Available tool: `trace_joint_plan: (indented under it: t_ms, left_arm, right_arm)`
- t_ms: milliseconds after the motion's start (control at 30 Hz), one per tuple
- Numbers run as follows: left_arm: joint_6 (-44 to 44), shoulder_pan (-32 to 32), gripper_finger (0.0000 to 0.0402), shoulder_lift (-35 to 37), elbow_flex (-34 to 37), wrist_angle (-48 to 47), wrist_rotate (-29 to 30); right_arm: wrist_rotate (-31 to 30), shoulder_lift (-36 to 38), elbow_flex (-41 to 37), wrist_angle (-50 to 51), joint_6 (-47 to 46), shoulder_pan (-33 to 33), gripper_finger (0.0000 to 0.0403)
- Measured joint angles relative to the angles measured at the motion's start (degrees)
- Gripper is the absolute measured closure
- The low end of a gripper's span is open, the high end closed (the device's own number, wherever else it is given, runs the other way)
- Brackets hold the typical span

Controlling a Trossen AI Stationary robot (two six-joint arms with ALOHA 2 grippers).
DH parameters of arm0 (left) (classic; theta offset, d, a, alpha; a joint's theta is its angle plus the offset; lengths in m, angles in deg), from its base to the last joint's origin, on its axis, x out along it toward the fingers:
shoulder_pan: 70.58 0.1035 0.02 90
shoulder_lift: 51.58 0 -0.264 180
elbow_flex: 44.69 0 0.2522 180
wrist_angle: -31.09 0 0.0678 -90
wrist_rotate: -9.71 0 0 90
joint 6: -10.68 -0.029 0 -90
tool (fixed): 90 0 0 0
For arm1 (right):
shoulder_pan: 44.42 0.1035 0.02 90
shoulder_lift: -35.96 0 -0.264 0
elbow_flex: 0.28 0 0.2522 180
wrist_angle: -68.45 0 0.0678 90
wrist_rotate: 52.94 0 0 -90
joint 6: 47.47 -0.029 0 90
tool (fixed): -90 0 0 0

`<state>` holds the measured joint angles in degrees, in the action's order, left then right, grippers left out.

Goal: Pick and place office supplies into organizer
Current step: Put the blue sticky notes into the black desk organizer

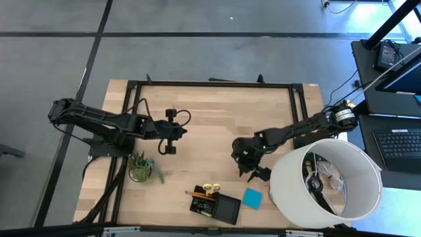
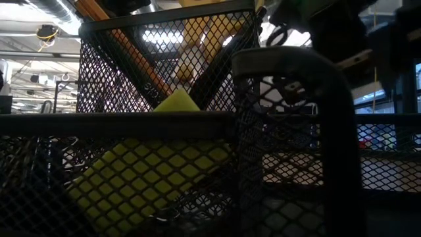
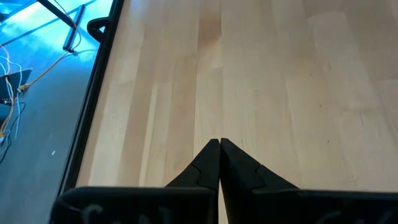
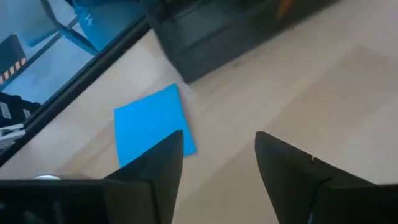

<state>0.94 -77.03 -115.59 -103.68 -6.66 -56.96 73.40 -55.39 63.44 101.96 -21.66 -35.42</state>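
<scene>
Currently right gripper (image 4: pixel 219 163) part open, empty, above bright blue square note pad (image 4: pixel 152 127), beside black mesh organizer (image 1: pixel 216 208).

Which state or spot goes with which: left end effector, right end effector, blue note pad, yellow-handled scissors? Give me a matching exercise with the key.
Column 1:
1. left end effector
2. right end effector
3. blue note pad
4. yellow-handled scissors

Column 2:
A. lying flat on the bare table beside the organizer
B. fingers shut, over bare wood
C. standing in the organizer
D. fingers open, poised near the note pad

Pairs: 1-B, 2-D, 3-A, 4-C
</scene>
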Motion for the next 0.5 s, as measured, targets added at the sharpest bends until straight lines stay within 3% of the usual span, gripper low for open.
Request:
trace_joint_plan:
  t_ms: [133, 300, 500]
  left_arm:
    - [0.0, 0.0, 0.0398, 0.0, 0.0, 0.0, 0.0]
    - [0.2, 0.0, 0.0398, 0.0, 0.0, 0.0, -0.1]
    - [0.2, 0.0, 0.0398, 0.0, 0.0, 0.0, 0.0]
  right_arm:
    - [3.7, 0.0, -4.6, -10.2, -3.1, 1.5, 0.0203]
    - [4.1, 0.0, -8.9, -20.4, -4.0, 3.8, 0.0203]
    - [-2.2, -0.3, -10.3, -22.0, -3.2, 7.5, 0.0203]
